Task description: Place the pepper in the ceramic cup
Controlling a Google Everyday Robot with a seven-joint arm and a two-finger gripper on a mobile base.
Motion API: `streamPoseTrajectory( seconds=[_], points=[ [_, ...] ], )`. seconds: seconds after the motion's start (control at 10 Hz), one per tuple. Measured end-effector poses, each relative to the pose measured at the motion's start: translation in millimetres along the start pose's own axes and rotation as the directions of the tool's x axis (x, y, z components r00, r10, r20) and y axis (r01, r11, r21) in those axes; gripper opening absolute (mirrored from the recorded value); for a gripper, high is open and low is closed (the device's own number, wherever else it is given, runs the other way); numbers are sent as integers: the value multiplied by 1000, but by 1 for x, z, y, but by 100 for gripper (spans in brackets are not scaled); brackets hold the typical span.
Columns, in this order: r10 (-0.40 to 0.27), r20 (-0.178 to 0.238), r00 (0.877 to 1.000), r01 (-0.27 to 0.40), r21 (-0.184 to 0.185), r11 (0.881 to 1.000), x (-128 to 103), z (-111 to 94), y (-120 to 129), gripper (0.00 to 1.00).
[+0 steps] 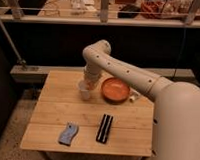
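The ceramic cup [84,91] is small and whitish and stands upright on the wooden table [57,112], just left of the orange plate. My gripper [88,82] hangs straight down over the cup's rim at the end of the white arm, which reaches in from the right. The pepper is hidden; I cannot tell whether it is in the gripper or inside the cup.
A round orange plate [116,90] lies right of the cup, with a small white bottle-like object [134,96] beyond it. A black flat object [105,128] and a blue-grey object [68,133] lie near the front edge. A railing and dark shelves stand behind the table.
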Motion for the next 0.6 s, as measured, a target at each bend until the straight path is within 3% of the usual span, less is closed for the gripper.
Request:
streamPoseTrajectory(
  seconds=[0.6],
  points=[
    [5, -10, 1000, -5, 1, 1000, -4, 3, -3, 13]
  ],
)
